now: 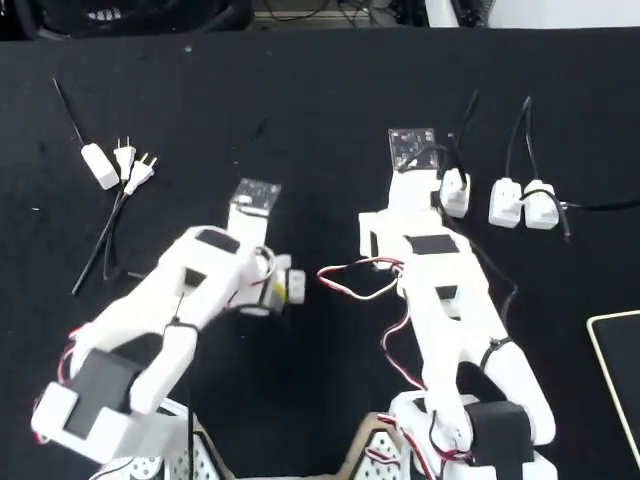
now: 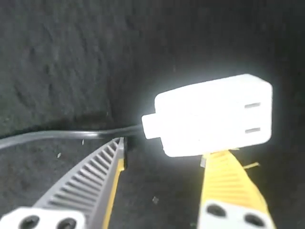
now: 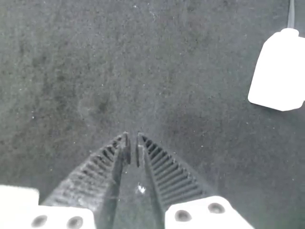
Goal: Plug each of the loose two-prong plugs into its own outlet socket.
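Two loose two-prong plugs lie at the far left of the black cloth, next to a white outlet socket. Another white socket with two slots and a black cord lies just past the tips of my left gripper. That gripper is open, and its yellow finger reaches under the socket's edge. My right gripper is shut and empty over bare cloth, with a white socket off to one side. Further right sit two more white pieces with cords.
The left arm stands mid-table and the right arm beside it, with red and white wires hanging between them. A yellow-edged black tablet lies at the right edge. Black cords trail from the plugs.
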